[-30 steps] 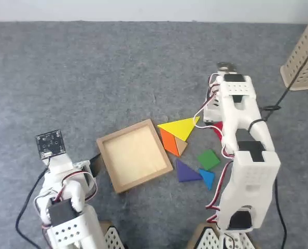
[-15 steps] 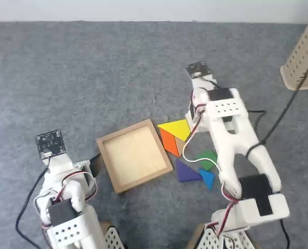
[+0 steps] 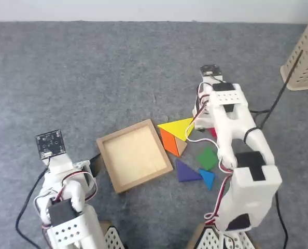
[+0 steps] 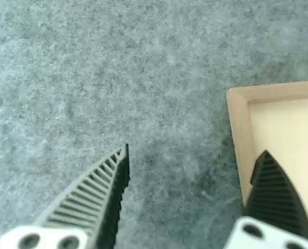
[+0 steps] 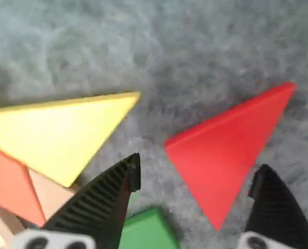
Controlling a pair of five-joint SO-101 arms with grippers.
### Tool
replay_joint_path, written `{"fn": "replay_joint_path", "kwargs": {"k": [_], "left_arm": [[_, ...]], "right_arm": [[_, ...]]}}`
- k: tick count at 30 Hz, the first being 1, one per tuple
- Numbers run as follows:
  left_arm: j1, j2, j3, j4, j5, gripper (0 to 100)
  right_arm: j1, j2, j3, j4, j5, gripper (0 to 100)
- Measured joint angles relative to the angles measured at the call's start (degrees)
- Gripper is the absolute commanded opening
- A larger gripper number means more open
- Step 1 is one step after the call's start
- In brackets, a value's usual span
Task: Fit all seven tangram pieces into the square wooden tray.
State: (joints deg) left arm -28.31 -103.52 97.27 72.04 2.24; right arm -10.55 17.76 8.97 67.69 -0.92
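The square wooden tray (image 3: 106, 143) lies empty on the grey carpet, and its corner (image 4: 238, 102) shows by my left gripper (image 4: 195, 150), which is open low over the carpet. To the tray's right lie a yellow triangle (image 3: 177, 127), an orange piece (image 3: 168, 141), a tan triangle (image 3: 182, 148), a green square (image 3: 208, 158), a purple triangle (image 3: 186, 171) and a blue triangle (image 3: 207, 178). My right arm (image 3: 229, 111) hangs over these pieces. My right gripper (image 5: 200, 162) is open, its jaws on either side of the red triangle (image 5: 229, 145), beside the yellow triangle (image 5: 55, 132).
A beige perforated stand (image 3: 304, 52) is at the back right corner. The two arm bases occupy the table's front edge. Open carpet stretches behind and to the left of the tray.
My right arm swung left over the pieces, then came partway back to the right. The left arm and all pieces stayed put.
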Motion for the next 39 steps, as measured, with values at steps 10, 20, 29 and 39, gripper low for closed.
{"fn": "replay_joint_path", "kwargs": {"k": [10, 20, 29, 39], "left_arm": [[0.00, 0.00, 0.00, 0.00, 0.00, 35], [0.00, 0.00, 0.00, 0.00, 0.00, 35], [0.00, 0.00, 0.00, 0.00, 0.00, 35], [0.00, 0.00, 0.00, 0.00, 0.00, 35]], "right_arm": [[1.32, 1.05, -0.62, 0.00, -2.29, 36.9], [1.58, 7.12, -3.87, -0.53, -2.46, 35.1], [2.73, 9.05, -6.07, -0.44, -2.46, 29.4], [3.08, 9.05, -6.24, -0.44, -3.69, 18.7]]}}
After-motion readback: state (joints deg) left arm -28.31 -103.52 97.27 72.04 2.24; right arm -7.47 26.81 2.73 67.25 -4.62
